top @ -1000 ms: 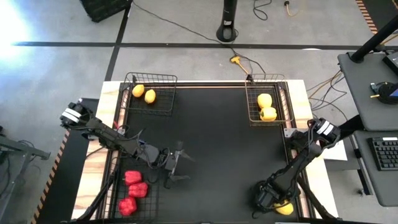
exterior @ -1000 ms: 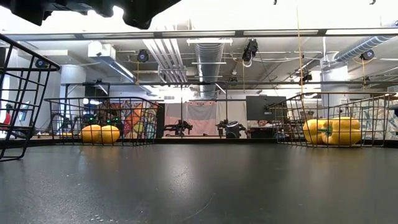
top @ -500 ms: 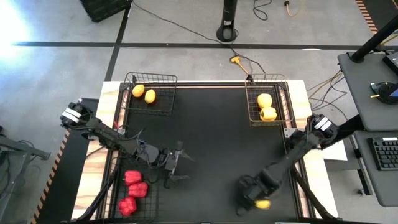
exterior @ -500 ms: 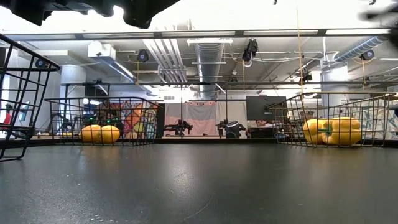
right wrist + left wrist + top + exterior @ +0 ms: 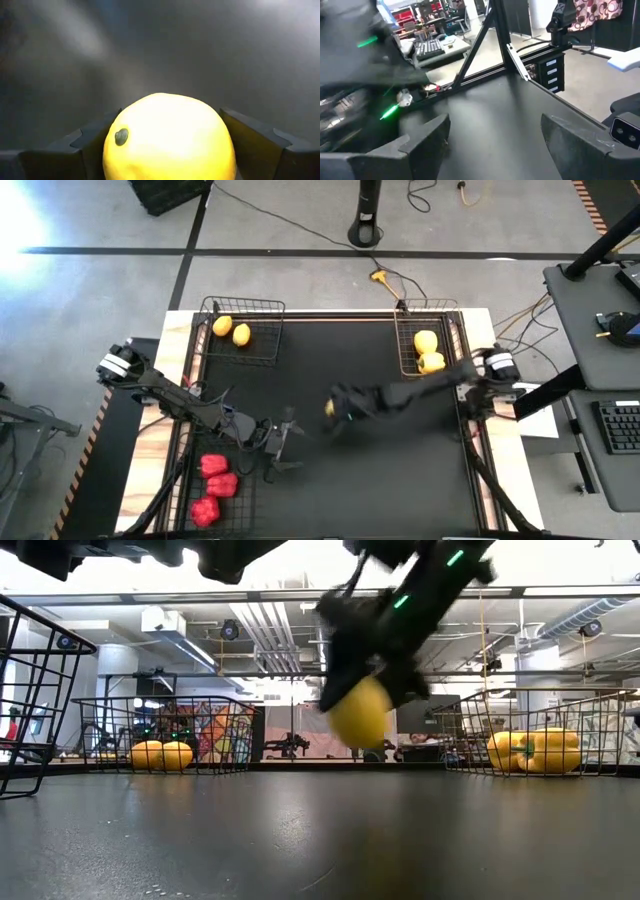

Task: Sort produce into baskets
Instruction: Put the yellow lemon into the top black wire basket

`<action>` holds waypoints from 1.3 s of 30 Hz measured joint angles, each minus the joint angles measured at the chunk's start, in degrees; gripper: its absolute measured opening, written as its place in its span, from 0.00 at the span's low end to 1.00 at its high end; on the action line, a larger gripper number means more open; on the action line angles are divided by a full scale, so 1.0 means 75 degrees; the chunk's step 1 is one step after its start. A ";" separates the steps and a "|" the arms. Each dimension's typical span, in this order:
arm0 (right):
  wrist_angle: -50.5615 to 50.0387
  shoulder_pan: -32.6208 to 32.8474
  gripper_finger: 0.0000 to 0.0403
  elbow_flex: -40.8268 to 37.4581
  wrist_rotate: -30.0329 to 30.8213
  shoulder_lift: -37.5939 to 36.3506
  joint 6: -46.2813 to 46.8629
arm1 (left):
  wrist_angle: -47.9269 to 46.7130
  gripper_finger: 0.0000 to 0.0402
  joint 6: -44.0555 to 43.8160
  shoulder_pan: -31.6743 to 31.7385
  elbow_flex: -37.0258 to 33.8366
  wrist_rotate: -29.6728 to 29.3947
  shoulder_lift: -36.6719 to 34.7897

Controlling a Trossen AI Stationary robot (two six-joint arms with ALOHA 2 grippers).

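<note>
Transport step in hand, as I read it: my right gripper [image 5: 372,700] is clamped on a lemon [image 5: 169,137], one dark finger on each side of the fruit in the right wrist view, and it hangs clear above the black table [image 5: 380,470] near the middle. In the high view the lemon shows only as a small yellow patch at the gripper tip. Two matching smooth yellow pieces already lie in the far-left basket [image 5: 243,311], so I judge that basket to be the destination. The far-right basket [image 5: 431,369] holds two yellow peppers [image 5: 429,352], and the near-left basket [image 5: 248,490] holds three red peppers [image 5: 213,483]. My left gripper [image 5: 283,447] waits just beside the near-left basket, its fingers [image 5: 422,137] spread apart with nothing between them. Next move, in my judgement: carry the lemon on across to the far-left corner, keep it above the wire rim, centre it over bare mesh beside the two lemons there, lower, then release. Risk noted: the oval may roll against its neighbours on release, and the arm's long reach passes close to the idle left arm.
</note>
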 joint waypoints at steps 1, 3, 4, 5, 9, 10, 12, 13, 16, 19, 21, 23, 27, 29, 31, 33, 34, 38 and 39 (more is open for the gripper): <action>0.0472 -0.0283 0.78 -0.0019 0.0013 0.0128 -0.0247 | -0.0030 0.74 0.0000 0.0000 0.0000 0.0000 -0.0003; 0.1285 -0.0762 0.77 -0.0024 0.0030 0.0406 -0.0573 | -0.0147 0.74 0.0000 0.0000 -0.0006 -0.0007 -0.0026; 0.1633 -0.0948 0.77 -0.0027 0.0033 0.0536 -0.0734 | -0.0205 0.74 0.0001 0.0000 -0.0006 -0.0035 -0.0050; 0.1947 -0.1096 0.77 -0.0027 0.0026 0.0659 -0.0878 | -0.0273 0.74 0.0000 0.0000 -0.0006 -0.0071 -0.0077; 0.2432 -0.1436 0.80 -0.0030 -0.0056 0.1179 -0.0859 | -0.0422 0.74 -0.0023 0.0000 -0.0006 -0.0161 -0.0140; 0.2461 -0.1467 0.81 -0.0039 -0.0042 0.1279 -0.0858 | -0.0457 0.74 -0.0035 0.0000 -0.0006 -0.0185 -0.0140; 0.2531 -0.1479 0.82 -0.0030 -0.0025 0.1367 -0.0857 | -0.0529 0.74 -0.0080 0.0000 -0.0006 -0.0188 -0.0143; 0.2551 -0.1476 0.82 -0.0027 0.0001 0.1393 -0.0866 | -0.0532 0.74 -0.0085 0.0000 -0.0006 -0.0189 -0.0146; 0.2569 -0.1451 0.82 -0.0027 0.0174 0.1415 -0.0867 | -0.0526 0.74 -0.0085 0.0000 -0.0006 -0.0189 -0.0146; 0.2524 -0.1450 0.83 -0.0027 0.0202 0.1404 -0.0902 | -0.0505 0.74 -0.0087 0.0000 -0.0006 -0.0192 -0.0146; 0.2490 -0.1450 0.85 -0.0027 0.0202 0.1404 -0.0901 | -0.0494 0.74 -0.0087 0.0000 -0.0006 -0.0192 -0.0146; 0.2440 -0.1447 0.88 -0.0030 0.0197 0.1404 -0.0904 | -0.0494 0.74 -0.0087 0.0000 -0.0006 -0.0192 -0.0146; 0.2396 -0.1426 0.92 -0.0042 0.0089 0.1374 -0.0951 | -0.0442 0.74 -0.0089 0.0000 -0.0006 -0.0193 -0.0146; 0.2334 -0.1398 0.92 -0.0042 0.0074 0.1298 -0.1023 | -0.0442 0.74 -0.0089 0.0000 -0.0006 -0.0195 -0.0146; 0.2151 -0.1369 0.92 -0.0042 0.0065 0.1115 -0.1005 | -0.0445 0.74 -0.0090 0.0000 -0.0006 -0.0195 -0.0146; 0.1947 -0.1343 0.92 -0.0042 0.0069 0.0916 -0.1003 | -0.0442 0.74 -0.0087 0.0000 -0.0006 -0.0201 -0.0146; 0.1786 -0.1328 0.92 -0.0041 0.0069 0.0809 -0.1003 | -0.0445 0.74 -0.0090 0.0000 -0.0006 -0.0204 -0.0146; 0.1413 -0.1227 0.92 -0.0042 0.0080 0.0563 -0.0988 | -0.0445 0.74 -0.0090 0.0000 -0.0006 -0.0215 -0.0146; 0.1405 -0.1194 0.92 -0.0042 0.0080 0.0545 -0.0988 | -0.0438 0.74 -0.0090 0.0000 -0.0006 -0.0225 -0.0146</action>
